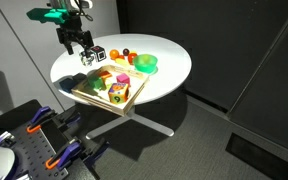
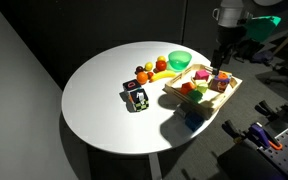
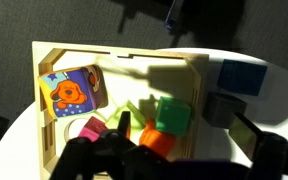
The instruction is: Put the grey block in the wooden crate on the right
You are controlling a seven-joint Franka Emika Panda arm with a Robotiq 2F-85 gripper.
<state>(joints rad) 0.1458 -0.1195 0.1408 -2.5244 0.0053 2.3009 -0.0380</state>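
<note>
Tool (image 1: 77,48), jaws apart, over wooden crate (image 3: 114,52)

The wooden crate (image 3: 114,57) is a shallow, roughly square tray of pale wood with low walls (already crowded with colourful toy pieces). It sits flat near the edge of the round white table (image 2: 104,80). In the wrist view, the grey block (image 3: 224,108), small, plain and shadowed, lies just outside one crate wall. It can be made out in the second exterior view.

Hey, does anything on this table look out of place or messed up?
The wooden crate sits at the white table's rim, a corner seemingly overhanging. Nothing looks spilled or damaged.
</note>
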